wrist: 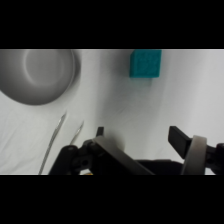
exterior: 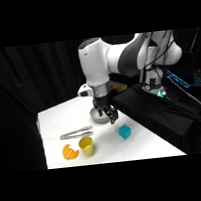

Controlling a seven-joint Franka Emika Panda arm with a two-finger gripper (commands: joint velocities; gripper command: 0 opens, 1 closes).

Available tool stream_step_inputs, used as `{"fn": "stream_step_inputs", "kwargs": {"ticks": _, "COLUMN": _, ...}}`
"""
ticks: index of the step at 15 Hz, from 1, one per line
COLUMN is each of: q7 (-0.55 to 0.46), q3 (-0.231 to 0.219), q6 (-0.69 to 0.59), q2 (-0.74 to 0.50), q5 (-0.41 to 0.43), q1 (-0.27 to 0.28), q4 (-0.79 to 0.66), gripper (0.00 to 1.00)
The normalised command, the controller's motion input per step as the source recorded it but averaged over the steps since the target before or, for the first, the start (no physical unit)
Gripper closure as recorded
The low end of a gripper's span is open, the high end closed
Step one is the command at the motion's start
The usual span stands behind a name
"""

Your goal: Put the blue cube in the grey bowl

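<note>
Nearest the side camera, close to the front edge of the counter (exterior: 143, 139): an orange object (exterior: 69, 152), shape unclear, touching or just beside a yellow cup (exterior: 86, 145). Behind those two, metal tongs (exterior: 76, 133), lying flat. Further along the front part of the counter, toward its right edge, the blue cube (exterior: 124, 131), resting alone on the white surface, nothing touching it.

Hovering above the middle of the counter, the hand (exterior: 106, 116), fingers apart and gripping nothing. Directly behind and partly hidden by it, the grey bowl (exterior: 97, 115), apparently empty.

Seen from the wrist: cube (wrist: 145, 63) on bare counter (wrist: 120, 105) ahead of the fingers, well apart from them, roughly in line with the gap between the two tips. Bowl (wrist: 39, 75) off to one side of the cube, clear of it, interior bare. Tips of the tongs (wrist: 59, 134) between bowl and hand (wrist: 137, 134). Cube not inside the bowl, not between the fingers.
</note>
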Motion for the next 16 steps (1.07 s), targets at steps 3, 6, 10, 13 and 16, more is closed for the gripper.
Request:
{"fn": "stream_step_inputs", "kwargs": {"ticks": 3, "q7": 0.20, "q3": 0.049, "q6": 0.34, "q2": -0.31, "q5": -0.029, "q1": 0.049, "q4": -0.45, "gripper": 0.00}}
{"fn": "stream_step_inputs", "kwargs": {"ticks": 6, "q7": 0.18, "q3": 0.046, "q6": 0.38, "q2": -0.29, "q5": -0.024, "q1": 0.036, "q4": -0.45, "gripper": 0.00}}
{"fn": "stream_step_inputs", "kwargs": {"ticks": 10, "q7": 0.12, "q3": 0.043, "q6": 0.37, "q2": -0.20, "q5": 0.002, "q1": 0.023, "q4": -0.38, "gripper": 0.00}}
{"fn": "stream_step_inputs", "kwargs": {"ticks": 13, "q7": 0.10, "q3": 0.043, "q6": 0.35, "q2": -0.08, "q5": 0.036, "q1": 0.020, "q4": -0.27, "gripper": 0.00}}
{"fn": "stream_step_inputs", "kwargs": {"ticks": 16, "q7": 0.16, "q3": 0.049, "q6": 0.33, "q2": -0.04, "q5": 0.038, "q1": 0.040, "q4": -0.21, "gripper": 0.00}}
